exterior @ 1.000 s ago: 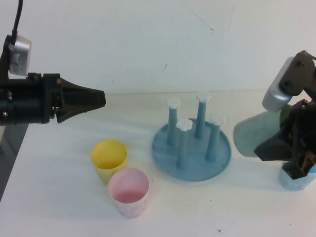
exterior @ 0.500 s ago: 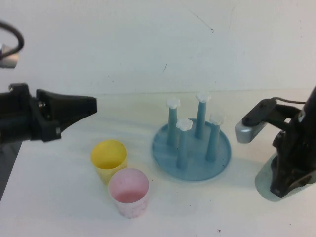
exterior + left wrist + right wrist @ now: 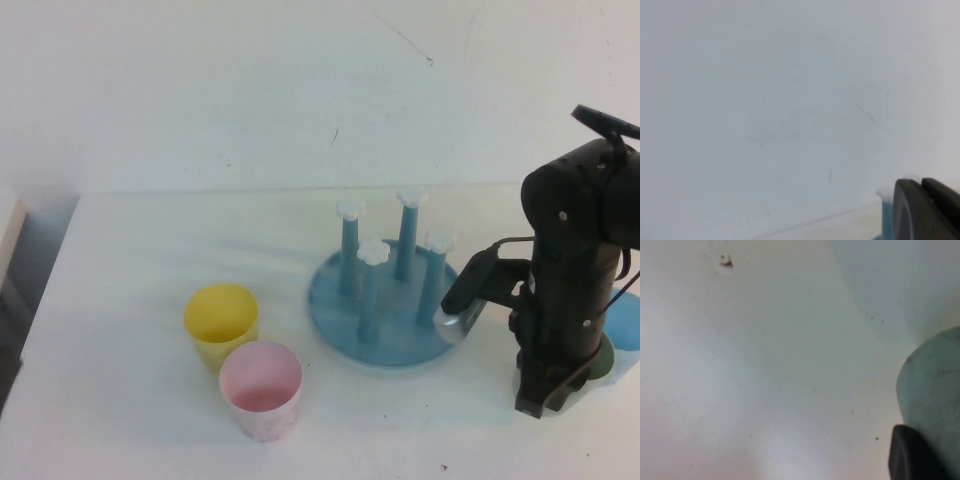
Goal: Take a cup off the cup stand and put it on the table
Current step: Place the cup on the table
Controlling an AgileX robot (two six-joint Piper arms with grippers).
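In the right wrist view the pale mint-green cup is close above or on the white table; I cannot tell which. A dark finger presses against its side. My right gripper points straight down at the table's right side, to the right of the cup stand, and is shut on the cup. From above, the arm hides most of the cup. The round blue stand's pegs with white caps are all bare. My left gripper is shut and empty, and appears only in the left wrist view, near one blue peg.
A yellow cup and a pink cup stand upright left of the stand. A light blue cup sits at the right edge, just behind the right arm. A white wall rises behind the table.
The left arm has pulled back to the left, out of the high view. The right arm has swung down toward the table with the cup, turning to point straight down.
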